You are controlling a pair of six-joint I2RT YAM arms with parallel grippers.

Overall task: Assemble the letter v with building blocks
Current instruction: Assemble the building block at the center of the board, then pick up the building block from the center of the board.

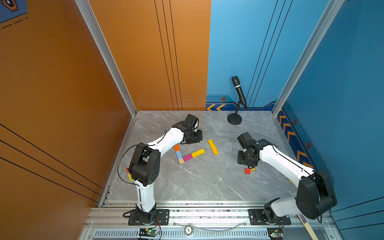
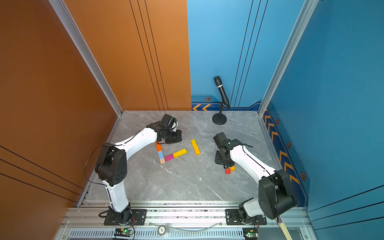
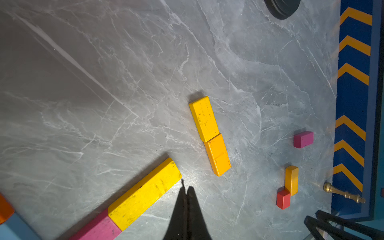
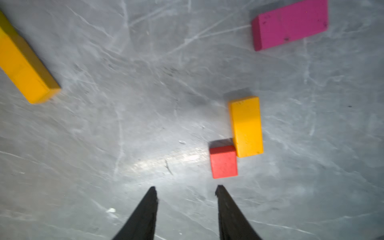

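Note:
The building blocks lie flat on the grey marble table. An orange block [image 1: 176, 147], a light blue block [image 1: 178, 154] and a plain wood block [image 1: 181, 161] form one line. From its end a pink block [image 1: 187, 157] and a yellow block [image 1: 198, 153] form a second line. A yellow-and-amber pair [image 1: 213, 147] lies apart to the right. My left gripper [image 3: 186, 187] is shut and empty, just off the yellow block's [image 3: 145, 193] end. My right gripper [image 4: 186, 190] is open and empty, close to a red cube [image 4: 223, 162] that touches an amber block [image 4: 246, 126].
A loose pink block [image 4: 289, 25] lies beyond the red cube. A small brass knob [image 3: 342, 193] lies by the right wall's chevron strip. A microphone on a round stand [image 1: 234, 119] is at the back of the table. Walls close three sides.

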